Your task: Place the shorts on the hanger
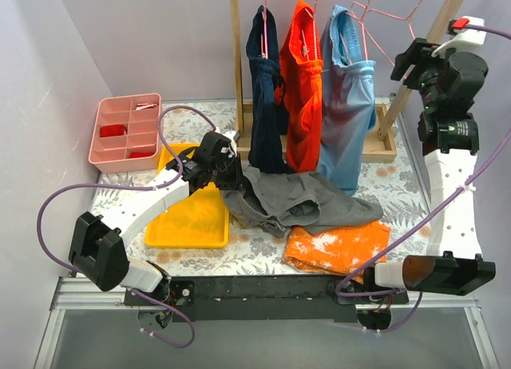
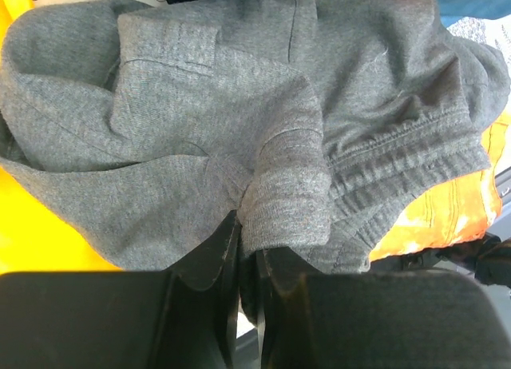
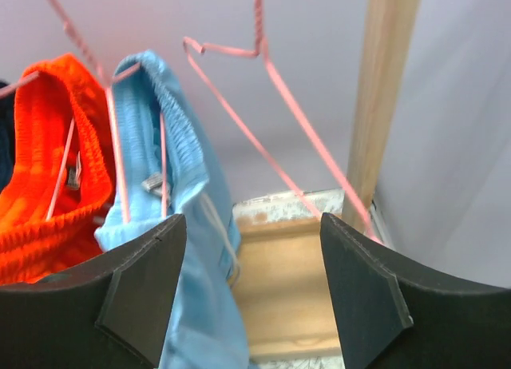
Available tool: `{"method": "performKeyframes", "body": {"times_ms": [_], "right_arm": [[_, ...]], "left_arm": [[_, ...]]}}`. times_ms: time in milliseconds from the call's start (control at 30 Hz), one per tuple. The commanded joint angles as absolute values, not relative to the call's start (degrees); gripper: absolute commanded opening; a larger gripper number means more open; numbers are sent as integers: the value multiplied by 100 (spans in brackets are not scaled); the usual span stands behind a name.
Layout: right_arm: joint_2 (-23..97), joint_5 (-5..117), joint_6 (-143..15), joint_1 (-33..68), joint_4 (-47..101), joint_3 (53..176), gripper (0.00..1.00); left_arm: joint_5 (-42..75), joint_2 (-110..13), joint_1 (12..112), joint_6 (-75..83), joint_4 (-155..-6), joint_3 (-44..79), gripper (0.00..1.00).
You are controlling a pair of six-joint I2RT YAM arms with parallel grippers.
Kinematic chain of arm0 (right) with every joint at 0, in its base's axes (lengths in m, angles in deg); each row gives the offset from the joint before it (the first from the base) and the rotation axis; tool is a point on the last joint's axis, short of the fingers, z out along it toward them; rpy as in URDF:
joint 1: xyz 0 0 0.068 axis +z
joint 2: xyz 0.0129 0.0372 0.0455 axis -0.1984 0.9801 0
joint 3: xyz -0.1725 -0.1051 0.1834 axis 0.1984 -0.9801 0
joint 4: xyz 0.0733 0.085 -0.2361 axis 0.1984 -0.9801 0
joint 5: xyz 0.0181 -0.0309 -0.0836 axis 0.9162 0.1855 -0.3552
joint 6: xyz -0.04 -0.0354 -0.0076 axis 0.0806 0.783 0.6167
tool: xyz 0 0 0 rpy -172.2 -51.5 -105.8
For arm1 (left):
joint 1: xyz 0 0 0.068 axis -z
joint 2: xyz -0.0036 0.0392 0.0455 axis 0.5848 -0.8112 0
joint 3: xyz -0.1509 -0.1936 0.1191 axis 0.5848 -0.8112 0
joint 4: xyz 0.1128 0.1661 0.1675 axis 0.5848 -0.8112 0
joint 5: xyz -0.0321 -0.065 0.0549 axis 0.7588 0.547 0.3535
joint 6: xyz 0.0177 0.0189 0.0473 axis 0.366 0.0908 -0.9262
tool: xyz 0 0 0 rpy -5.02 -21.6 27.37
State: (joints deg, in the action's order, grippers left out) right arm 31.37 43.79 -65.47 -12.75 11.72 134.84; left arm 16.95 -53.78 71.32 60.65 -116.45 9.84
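Soft, limp shorts (image 2: 239,121), heaped under the rack (image 1: 236,65), are pinched at a ribbed fold by the left claw (image 2: 249,249); the right claw (image 3: 251,281) is spread wide near the hanger (image 3: 292,107).

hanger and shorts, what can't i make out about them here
Hook of the hanger: right wrist view, cut off by the top edge.
Its lower corner: same view, behind a right gripper finger.
Far edge of the shorts: top view, under the hung light blue shorts.

Wooden rack (image 1: 237,65) bearing navy shorts (image 1: 263,105), orange shorts (image 1: 302,97), blue shorts (image 1: 348,105); on the table (image 1: 403,185): pink divided box (image 1: 120,163) far left, yellow tray (image 1: 188,225) beside it, orange blotched cloth (image 1: 339,249) near the front edge.
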Motion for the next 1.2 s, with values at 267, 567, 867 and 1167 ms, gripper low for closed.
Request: {"method": "performKeyframes", "body": {"times_ms": [267, 567, 867, 1167], "right_arm": [[3527, 6251, -6871, -2761, 2096, 13707, 80], [3940, 6814, -6379, -2832, 1561, 13865, 79], [3950, 7078, -6387, -2823, 1234, 13849, 75], [3800, 7192, -6449, -2762, 1138, 13672, 63]], "left_arm": [[1967, -5115, 7130, 5784, -11503, 740, 9], [1984, -5097, 7130, 5635, -11521, 731, 10], [2028, -5018, 7130, 5591, -11538, 758, 10], [2002, -4947, 7130, 5591, -11530, 705, 11]]}}
